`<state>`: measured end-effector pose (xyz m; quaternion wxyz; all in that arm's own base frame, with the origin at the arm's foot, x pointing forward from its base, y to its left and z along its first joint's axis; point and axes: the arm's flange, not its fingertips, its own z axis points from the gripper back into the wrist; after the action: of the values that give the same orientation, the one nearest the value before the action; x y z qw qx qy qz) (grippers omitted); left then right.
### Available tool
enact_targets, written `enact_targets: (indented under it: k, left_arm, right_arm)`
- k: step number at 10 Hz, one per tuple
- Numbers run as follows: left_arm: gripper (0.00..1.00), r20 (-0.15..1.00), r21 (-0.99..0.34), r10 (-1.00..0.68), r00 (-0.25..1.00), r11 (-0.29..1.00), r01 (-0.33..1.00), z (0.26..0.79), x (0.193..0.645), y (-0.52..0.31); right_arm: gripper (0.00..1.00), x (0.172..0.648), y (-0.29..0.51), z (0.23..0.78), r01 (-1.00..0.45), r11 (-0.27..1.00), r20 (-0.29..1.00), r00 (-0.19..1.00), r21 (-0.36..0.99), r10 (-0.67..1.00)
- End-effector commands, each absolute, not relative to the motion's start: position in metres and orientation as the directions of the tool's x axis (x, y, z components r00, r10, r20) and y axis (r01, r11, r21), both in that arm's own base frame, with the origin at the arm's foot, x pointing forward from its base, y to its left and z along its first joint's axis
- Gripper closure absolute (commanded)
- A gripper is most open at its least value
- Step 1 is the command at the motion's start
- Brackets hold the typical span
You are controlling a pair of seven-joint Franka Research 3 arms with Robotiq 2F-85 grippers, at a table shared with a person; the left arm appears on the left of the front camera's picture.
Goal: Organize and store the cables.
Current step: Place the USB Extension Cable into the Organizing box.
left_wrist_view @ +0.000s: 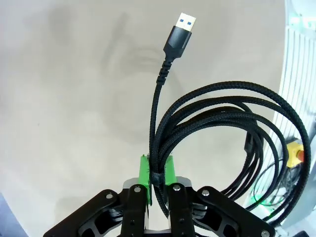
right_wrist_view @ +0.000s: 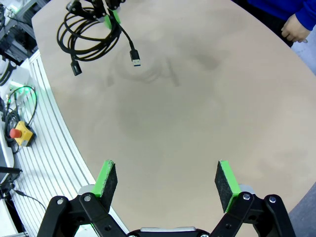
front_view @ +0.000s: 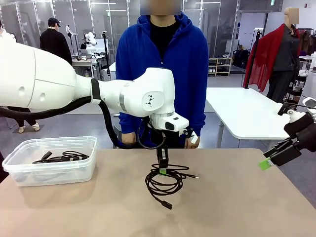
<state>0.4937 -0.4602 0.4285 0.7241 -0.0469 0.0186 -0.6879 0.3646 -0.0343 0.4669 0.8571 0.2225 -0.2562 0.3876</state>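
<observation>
Over the middle of the desk: my left pincer (front_view: 162, 169) points down and is squeezed tight on a coiled black cable (front_view: 166, 183).
My grip: the two green pads (left_wrist_view: 143, 171) press on the bundle from both sides, right where a thin black tie wraps the cords.
Cable: the loops hang under my left pincer, and I cannot tell if the lowest part touches the desk (front_view: 237, 207).
Plug: one end sticks out of the coil and has a silver tip (left_wrist_view: 186, 20) with blue inside.
My right pincer (right_wrist_view: 166, 182): it is wide open, holds nothing, and sits over the right edge of the desk.
Box: a clear plastic box (front_view: 29, 173) stands near the left edge, with another black cable (front_view: 61, 157) lying inside it.
Person: someone in a blue hoodie (front_view: 192, 59) stands at the far edge, hands low by the desk.
</observation>
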Motion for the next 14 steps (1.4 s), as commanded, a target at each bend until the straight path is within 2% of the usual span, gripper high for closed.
enact_targets:
  k: [1,3,4,5,10,11,14]
  left_arm:
    - [0.98,0.041,-0.107,-0.998,0.041,0.037,0.994,0.441,0.485,-0.451]
    - [0.98,0.021,-0.094,-0.999,0.047,0.045,0.995,0.449,0.479,-0.444]
    - [0.98,0.004,-0.093,-1.000,0.010,0.010,0.996,0.448,0.477,-0.445]
    - [0.98,0.030,-0.084,-0.998,0.052,0.050,0.995,0.446,0.489,-0.456]
    - [0.98,0.030,-0.084,-0.998,0.052,0.050,0.995,0.446,0.489,-0.456]
    - [0.87,0.023,-0.089,-0.999,0.047,0.045,0.995,0.445,0.488,-0.455]
    - [0.87,0.017,-0.092,-1.000,0.005,0.004,0.996,0.461,0.490,-0.439]
  right_arm:
    - [0.00,0.364,-0.034,0.468,-0.779,0.600,0.610,0.568,0.183,0.552]
    - [0.00,0.364,-0.034,0.468,-0.779,0.600,0.610,0.568,0.183,0.552]
    - [0.00,0.364,-0.034,0.468,-0.779,0.600,0.610,0.568,0.183,0.552]
    - [0.00,0.364,-0.034,0.468,-0.779,0.600,0.610,0.568,0.183,0.552]
    - [0.00,0.364,-0.034,0.468,-0.779,0.600,0.610,0.568,0.183,0.552]
    - [0.00,0.364,-0.034,0.468,-0.779,0.600,0.610,0.568,0.183,0.552]
    - [0.00,0.364,-0.034,0.468,-0.779,0.600,0.610,0.568,0.183,0.552]
